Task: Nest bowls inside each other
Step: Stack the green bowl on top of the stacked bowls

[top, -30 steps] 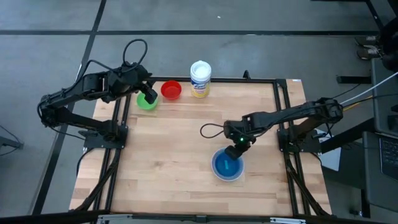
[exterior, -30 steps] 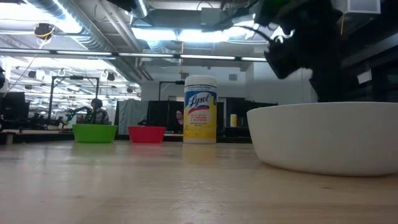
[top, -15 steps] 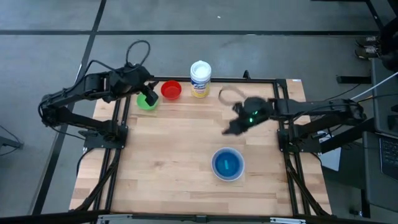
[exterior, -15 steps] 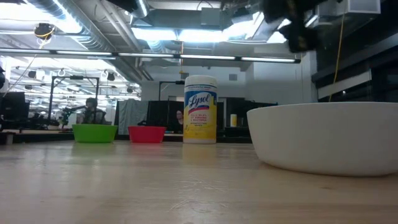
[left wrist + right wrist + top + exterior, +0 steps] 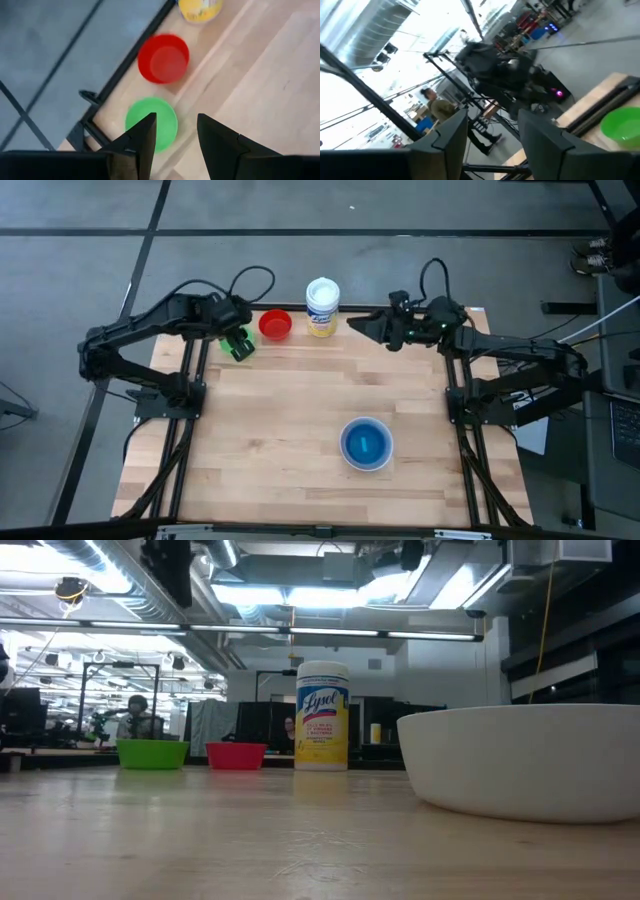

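A green bowl (image 5: pixel 228 348) and a red bowl (image 5: pixel 275 325) sit on their bases at the table's far left. My left gripper (image 5: pixel 175 136) hangs open above the green bowl (image 5: pixel 159 116), pointing steeply down and touching nothing. Near the front right stands the white bowl (image 5: pixel 530 760), with a dark blue bowl (image 5: pixel 350 442) and a cyan one (image 5: pixel 368 445) nested in it. My right gripper (image 5: pixel 355 325) is raised by the far edge, about level and open, with nothing between its fingers.
A white tub with a yellow label (image 5: pixel 322 306) stands at the far edge between the red bowl and my right gripper. Bare wood lies across the middle of the table (image 5: pixel 290 410). A person (image 5: pixel 437 107) shows in the room beyond.
My right gripper has risen from the rim of the nested bowls, gone toward the far edge and tipped from pointing down to about level; the nested bowls stayed put. My left gripper has sunk toward the green bowl and tipped further down.
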You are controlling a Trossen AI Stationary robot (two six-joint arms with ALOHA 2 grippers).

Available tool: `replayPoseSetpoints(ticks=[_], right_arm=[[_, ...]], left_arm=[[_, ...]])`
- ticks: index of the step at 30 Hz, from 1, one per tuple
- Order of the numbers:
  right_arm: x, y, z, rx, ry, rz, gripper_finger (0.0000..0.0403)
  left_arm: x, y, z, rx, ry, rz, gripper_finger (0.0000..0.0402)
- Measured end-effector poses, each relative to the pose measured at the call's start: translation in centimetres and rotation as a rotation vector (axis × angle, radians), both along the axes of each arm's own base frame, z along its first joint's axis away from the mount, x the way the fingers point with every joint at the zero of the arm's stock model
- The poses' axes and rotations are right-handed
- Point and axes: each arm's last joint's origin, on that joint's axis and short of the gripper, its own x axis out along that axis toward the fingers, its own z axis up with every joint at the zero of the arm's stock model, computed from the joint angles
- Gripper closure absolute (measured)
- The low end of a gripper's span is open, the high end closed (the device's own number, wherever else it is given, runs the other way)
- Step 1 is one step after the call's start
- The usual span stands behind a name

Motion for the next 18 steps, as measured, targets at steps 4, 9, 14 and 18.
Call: replayPoseSetpoints(ticks=[4, 9, 14, 18], right_arm=[[-0.2, -0.3, 0.2, -0.026, -0.021, 0.035, 0.0227], [-0.3, -0.2, 0.8, -0.047, -0.038, 0.098, 0.0219], [-0.5, -0.4, 2.0, -0.072, -0.067, 0.139, 0.0213], [-0.7, -0.6, 2.9, -0.062, -0.088, 0.164, 0.0216]], left_arm=[[0.2, 1.2, -2.7, -0.105, 0.05, 0.02, 0.0262], [0.2, 2.1, -7.5, -0.243, 0.079, 0.049, 0.0262], [0.2, 2.9, -10.4, -0.287, 0.054, 0.068, 0.0262], [-0.6, 3.7, -11.9, -0.301, 0.104, 0.093, 0.0262]])
